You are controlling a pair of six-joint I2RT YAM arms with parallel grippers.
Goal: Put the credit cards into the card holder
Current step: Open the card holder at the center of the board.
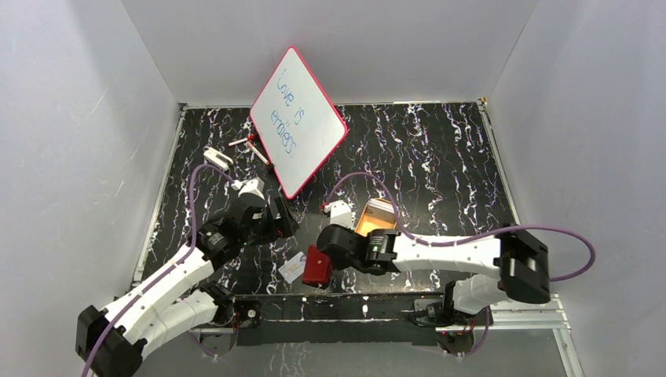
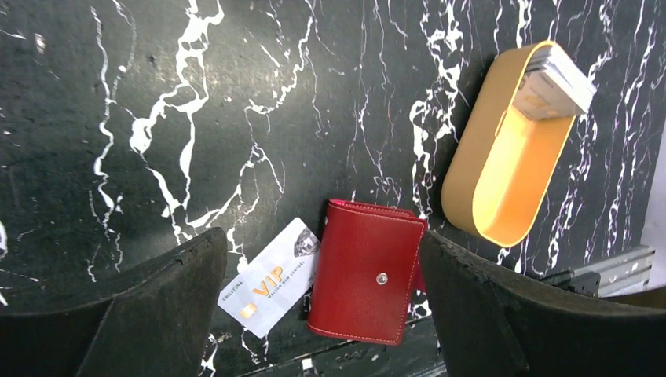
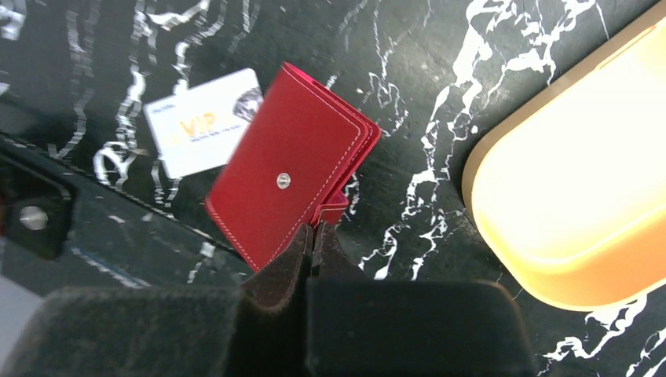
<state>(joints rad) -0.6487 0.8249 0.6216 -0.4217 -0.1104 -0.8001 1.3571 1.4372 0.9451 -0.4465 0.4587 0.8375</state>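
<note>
1. Your right jaws are pinching shut on one edge of the folded card holder [image 3: 287, 177].
2. Your left jaws are hanging wide open above it, gripping nothing.
3. One credit card [image 2: 271, 275] is lying on the table [image 2: 157, 118] against the holder, beneath the left jaws; further credit cards [image 2: 554, 82] are sitting in the tray [image 2: 503, 181] beside them.
4. Risk: the pinch is catching little leather, so the holder may be slipping free when pulled.

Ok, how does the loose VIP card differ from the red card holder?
The VIP card is pale, thin and lies loose; the card holder is dark red, thicker, folded, and pinched at one edge by the right gripper. The card is slightly smaller. Both are rectangular and sit side by side.
</note>
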